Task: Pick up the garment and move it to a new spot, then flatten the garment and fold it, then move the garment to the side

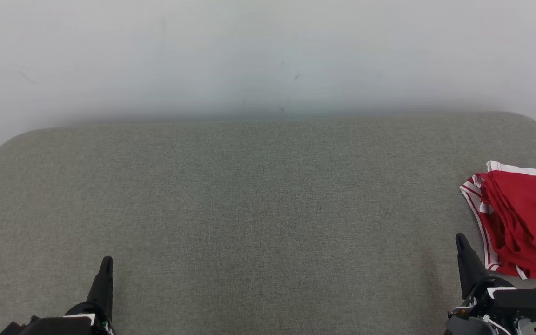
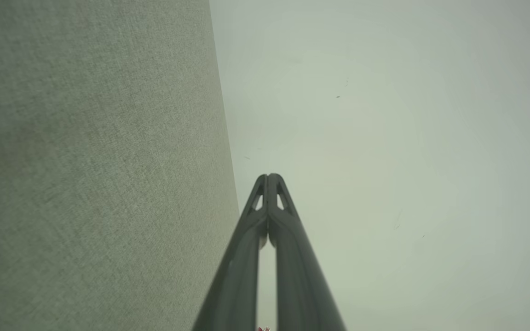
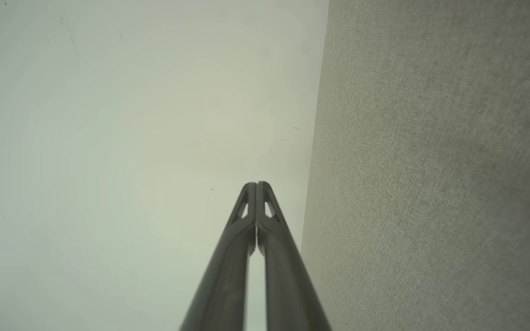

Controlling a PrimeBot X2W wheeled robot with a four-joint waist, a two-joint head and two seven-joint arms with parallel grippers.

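A red garment (image 1: 524,218) with white trim lies bunched at the right edge of the grey fabric surface (image 1: 258,214), partly cut off by the head view's border. My right gripper (image 1: 461,239) sits at the lower right, just left of the garment, its tips pressed together and holding nothing. In the right wrist view the same gripper (image 3: 256,184) points along the surface toward the wall, shut. My left gripper (image 1: 106,260) rests at the lower left, far from the garment. Its tips (image 2: 268,175) meet in the left wrist view, with nothing between them.
A pale wall (image 1: 268,51) rises directly behind the surface's rounded far edge. The grey fabric stretches wide between the two grippers. A thin dark strip shows past the surface's left edge.
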